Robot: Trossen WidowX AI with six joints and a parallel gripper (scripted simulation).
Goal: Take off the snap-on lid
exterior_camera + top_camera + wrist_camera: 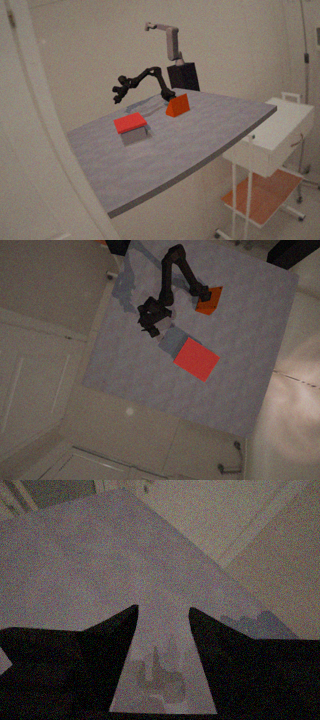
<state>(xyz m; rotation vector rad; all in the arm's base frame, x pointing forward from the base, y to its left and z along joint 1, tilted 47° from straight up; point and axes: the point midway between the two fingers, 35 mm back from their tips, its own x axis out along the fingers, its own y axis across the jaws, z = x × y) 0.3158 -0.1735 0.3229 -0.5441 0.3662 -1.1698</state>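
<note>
The red lid [196, 359] [130, 122] sits flat on top of the storage box [134, 136], whose grey walls show below it in the exterior view. In the top view the lid hides most or all of the box. My gripper [140, 326] [113, 96] [163, 610] is partly open, with nothing between its fingers. It hangs in the air above the table, on the arm's side of the box and well apart from the lid. The wrist view shows neither lid nor box.
An orange wedge-shaped block [216, 298] [180, 105] stands beside the arm's base on the table [144, 374] [180, 149]. A pale second arm [172, 43] stands on a black pedestal [184, 77] behind the table. A white cart [273, 124] stands beyond the table's right edge.
</note>
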